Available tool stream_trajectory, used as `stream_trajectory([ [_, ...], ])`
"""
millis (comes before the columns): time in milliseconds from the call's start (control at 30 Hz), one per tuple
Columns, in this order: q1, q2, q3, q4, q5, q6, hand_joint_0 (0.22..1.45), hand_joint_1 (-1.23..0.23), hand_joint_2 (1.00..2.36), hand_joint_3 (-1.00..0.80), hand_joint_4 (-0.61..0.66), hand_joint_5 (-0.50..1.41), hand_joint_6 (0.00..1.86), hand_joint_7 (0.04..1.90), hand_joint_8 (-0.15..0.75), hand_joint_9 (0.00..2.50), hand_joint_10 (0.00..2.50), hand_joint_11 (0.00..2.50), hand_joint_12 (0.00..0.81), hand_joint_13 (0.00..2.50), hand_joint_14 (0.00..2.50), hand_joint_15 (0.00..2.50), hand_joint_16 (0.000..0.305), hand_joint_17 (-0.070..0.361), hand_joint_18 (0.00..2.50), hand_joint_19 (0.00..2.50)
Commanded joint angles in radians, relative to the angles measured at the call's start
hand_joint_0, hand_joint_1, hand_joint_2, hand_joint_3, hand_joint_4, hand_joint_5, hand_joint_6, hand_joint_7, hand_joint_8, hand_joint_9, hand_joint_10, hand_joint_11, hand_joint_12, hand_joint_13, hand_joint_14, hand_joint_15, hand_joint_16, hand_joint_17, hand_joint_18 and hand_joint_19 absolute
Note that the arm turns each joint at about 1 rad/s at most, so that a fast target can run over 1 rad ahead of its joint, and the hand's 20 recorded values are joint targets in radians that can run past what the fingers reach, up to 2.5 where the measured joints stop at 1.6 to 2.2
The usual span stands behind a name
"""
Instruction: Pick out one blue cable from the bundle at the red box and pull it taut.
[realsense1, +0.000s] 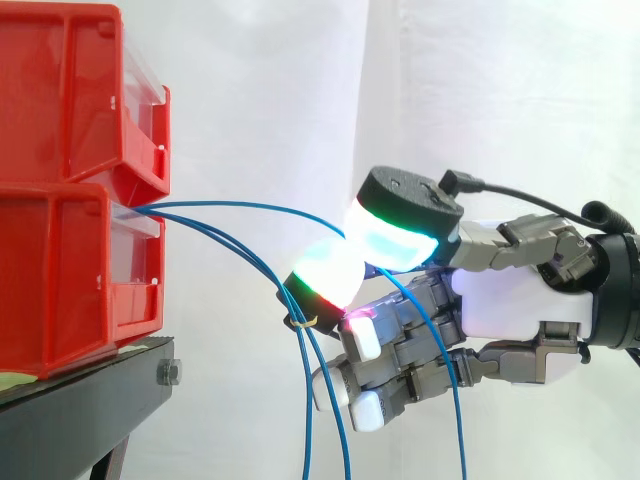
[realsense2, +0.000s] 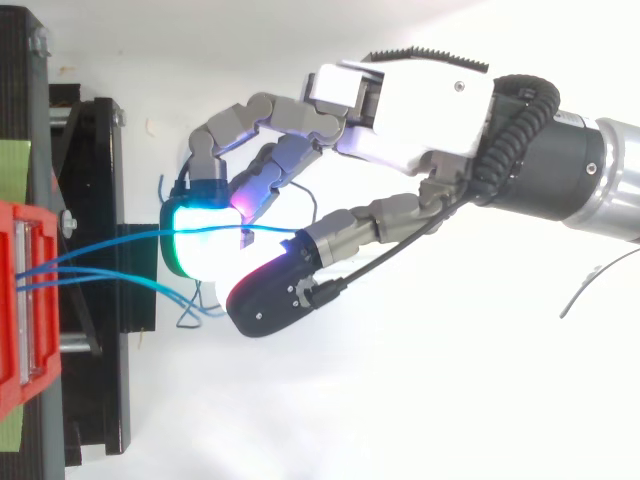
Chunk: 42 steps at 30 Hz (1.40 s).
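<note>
Your hand (realsense1: 500, 300) comes in from the right of the side view, level with the lower red box (realsense1: 60, 280). Two glowing fingertips (realsense1: 330, 272) (one green and cyan, the other mostly white with a red-pink edge) are pressed together on one blue cable (realsense1: 250, 206), and the other fingers curl below them. That cable leaves the front of the lower red box, runs in a shallow arc to the pinch, then drops past the palm. More blue cables (realsense1: 306, 410) leave the same box and hang down just beside the fingertips. An upper red box (realsense1: 60, 90) is stacked on the lower one, on a black stand (realsense1: 80, 400) before a white curtain (realsense1: 280, 100).
</note>
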<state>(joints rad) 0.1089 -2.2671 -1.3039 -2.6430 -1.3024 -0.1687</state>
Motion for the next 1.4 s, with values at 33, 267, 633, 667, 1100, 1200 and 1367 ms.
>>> stream_trajectory([
  [33,0.0,0.0,0.0,0.0,0.0,0.0,0.56,-0.58,1.0,-0.5,0.14,-0.16,0.87,1.11,0.288,1.03,0.03,0.76,0.371,0.8,0.02,0.47,0.064,0.143,0.63,0.68],
  [267,0.0,0.001,0.0,0.0,0.0,0.0,0.57,-0.4,1.0,-0.5,0.13,-0.15,0.85,1.1,0.287,1.06,0.03,0.75,0.368,0.81,0.02,0.48,0.063,0.142,0.64,0.7],
  [633,-0.002,0.0,0.0,0.0,0.0,0.0,0.6,-0.5,1.02,-0.25,0.11,-0.14,0.83,1.12,0.287,1.06,0.03,0.75,0.369,0.8,0.02,0.49,0.063,0.142,0.62,0.72],
  [667,-0.002,0.001,0.0,0.0,0.0,0.0,0.59,-0.52,1.02,-0.23,0.12,-0.14,0.82,1.13,0.288,1.06,0.03,0.75,0.372,0.8,0.02,0.49,0.063,0.142,0.62,0.71],
  [1100,-0.002,0.0,0.0,0.0,0.0,0.0,0.58,-0.69,1.02,-0.18,0.17,-0.16,0.84,1.13,0.286,0.98,0.03,0.75,0.376,0.77,0.02,0.48,0.065,0.145,0.6,0.7],
  [1200,-0.002,0.0,0.0,0.0,0.0,0.0,0.59,-0.7,1.02,-0.19,0.16,-0.17,0.84,1.13,0.289,0.97,0.03,0.76,0.371,0.77,0.02,0.49,0.064,0.144,0.59,0.71],
  [1367,-0.002,0.0,0.0,0.0,0.0,0.0,0.59,-0.71,1.02,-0.18,0.16,-0.17,0.85,1.13,0.284,0.95,0.03,0.75,0.369,0.76,0.02,0.48,0.064,0.144,0.59,0.7],
])
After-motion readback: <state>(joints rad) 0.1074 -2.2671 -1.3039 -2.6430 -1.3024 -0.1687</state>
